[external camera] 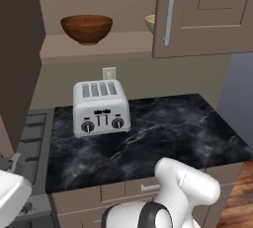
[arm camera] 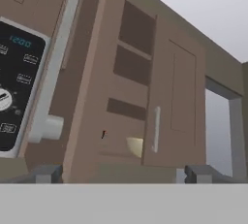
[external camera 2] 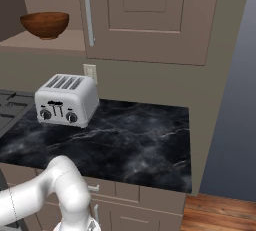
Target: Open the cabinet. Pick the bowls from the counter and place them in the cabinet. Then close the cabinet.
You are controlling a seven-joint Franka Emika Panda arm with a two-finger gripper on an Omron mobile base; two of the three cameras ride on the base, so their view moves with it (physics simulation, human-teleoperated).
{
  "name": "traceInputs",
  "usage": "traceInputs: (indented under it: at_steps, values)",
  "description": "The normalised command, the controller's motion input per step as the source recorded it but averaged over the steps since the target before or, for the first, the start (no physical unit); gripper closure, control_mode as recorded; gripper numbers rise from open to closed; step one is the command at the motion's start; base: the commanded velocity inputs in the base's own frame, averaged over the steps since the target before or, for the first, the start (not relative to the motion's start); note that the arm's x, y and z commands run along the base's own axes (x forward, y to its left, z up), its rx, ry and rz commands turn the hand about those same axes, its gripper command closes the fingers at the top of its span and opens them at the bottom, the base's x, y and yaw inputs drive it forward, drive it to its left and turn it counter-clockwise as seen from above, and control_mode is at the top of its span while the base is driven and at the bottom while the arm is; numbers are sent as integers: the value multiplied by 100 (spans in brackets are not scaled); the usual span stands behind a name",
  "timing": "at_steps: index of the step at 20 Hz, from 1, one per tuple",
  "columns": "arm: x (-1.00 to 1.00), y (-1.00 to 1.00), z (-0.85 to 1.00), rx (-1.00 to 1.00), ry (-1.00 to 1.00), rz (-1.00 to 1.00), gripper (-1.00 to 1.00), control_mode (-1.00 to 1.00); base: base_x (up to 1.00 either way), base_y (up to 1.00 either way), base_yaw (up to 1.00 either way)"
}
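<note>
Now both bowls, wood (external camera: pixel 86 28) and cream (external camera: pixel 150 23), are sitting on the cabinet (external camera: pixel 202 15) shelf; hand (arm camera: pixel 121 173) hanging spread, empty. Closing step: next needs pushing the doors shut.

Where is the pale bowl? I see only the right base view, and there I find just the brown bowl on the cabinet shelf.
Observer: The pale bowl is on the same shelf, to the right of the brown bowl. The right door hides part of it.
Operator: Does the gripper hold anything?
Observer: No. In the hand view the gripper is open, with nothing between its tips.
Operator: What does the hand camera look at?
Observer: It looks up at the cabinet, and a black control panel is at its left edge.
</note>
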Motion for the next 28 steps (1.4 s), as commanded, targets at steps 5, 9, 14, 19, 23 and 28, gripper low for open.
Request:
traceInputs:
  at_steps: [5, 9, 14, 19, 23, 28]
  values:
    - [32, 40, 0, 0, 8, 0, -100, -100, 0, 0, 0]
    - [23, 38, -13, 1, 9, 0, -100, -100, 0, 0, 0]
    - [29, 20, -21, 5, 10, 0, -100, -100, 0, 0, 0]
    - [15, 7, -8, 6, 5, 0, -100, -100, 0, 0, 0]
    - [1, -32, 1, 8, 1, 0, -100, -100, 0, 0, 0]
    - [7, -40, 0, 11, 3, 0, -100, -100, 0, 0, 0]
